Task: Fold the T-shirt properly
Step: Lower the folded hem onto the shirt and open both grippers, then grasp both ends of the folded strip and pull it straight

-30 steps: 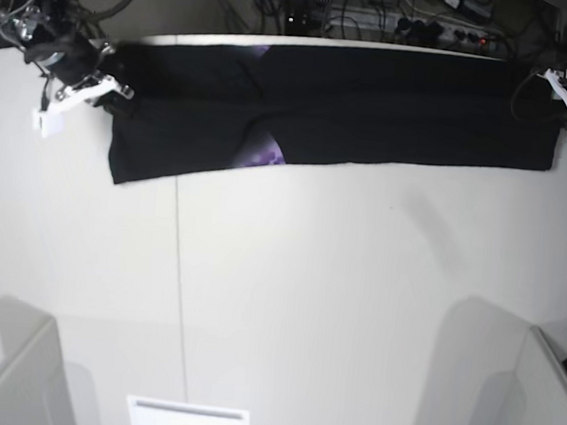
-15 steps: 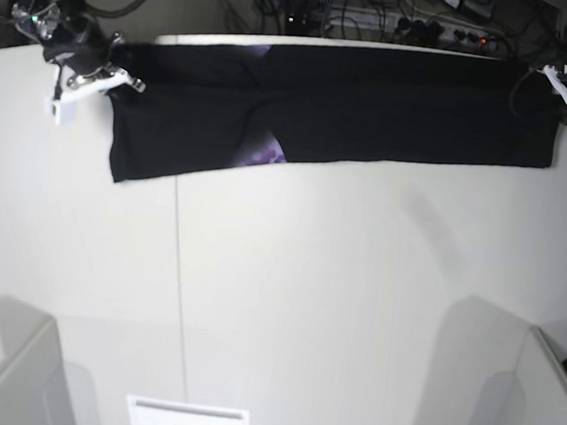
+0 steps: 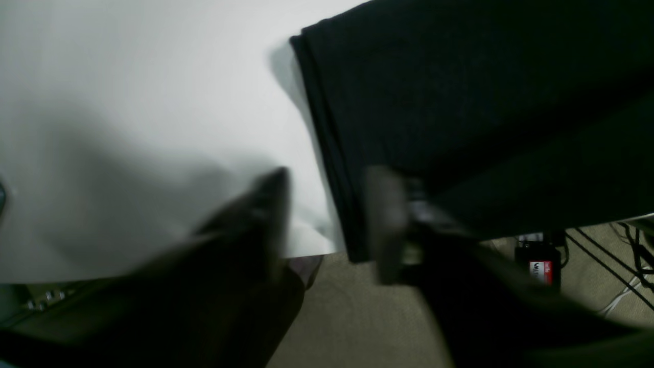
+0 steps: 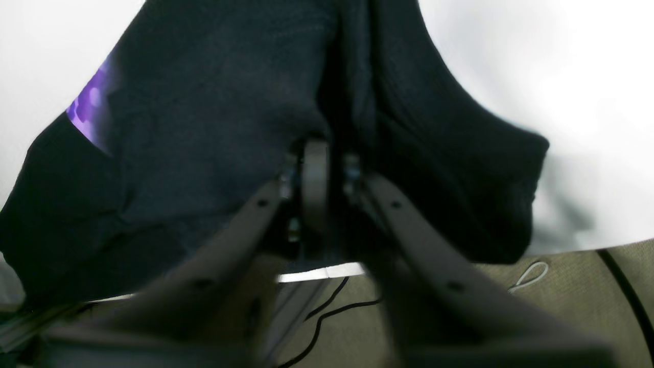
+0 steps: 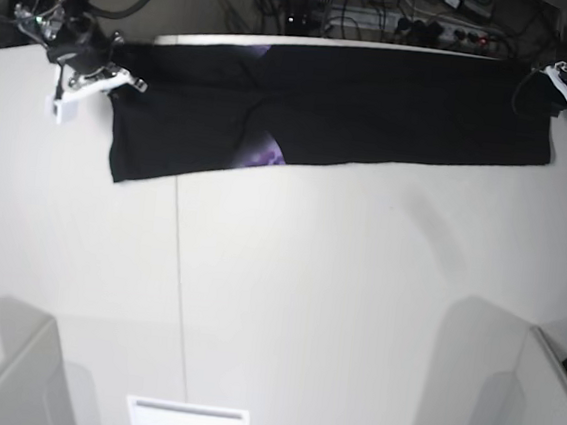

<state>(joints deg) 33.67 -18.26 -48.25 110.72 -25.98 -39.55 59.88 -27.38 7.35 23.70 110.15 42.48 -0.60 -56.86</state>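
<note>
Base view: right end effector [image 5: 103,80] stays clamped on the T-shirt [image 5: 374,106] at upper left, having drawn it taut across the worktop [image 5: 306,295]; left end effector [image 3: 327,220] gapes, straddling the hem.

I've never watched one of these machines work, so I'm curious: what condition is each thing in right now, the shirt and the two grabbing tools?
T-shirt: folded into a long band along the table's far edge, a bit of purple print showing.
Right tool: shut on the T-shirt's end, cloth bunched between the fingers.
Left tool: open, fingers straddling the shirt's end edge, not clamped.
Table: white, bearing the shirt.
</note>
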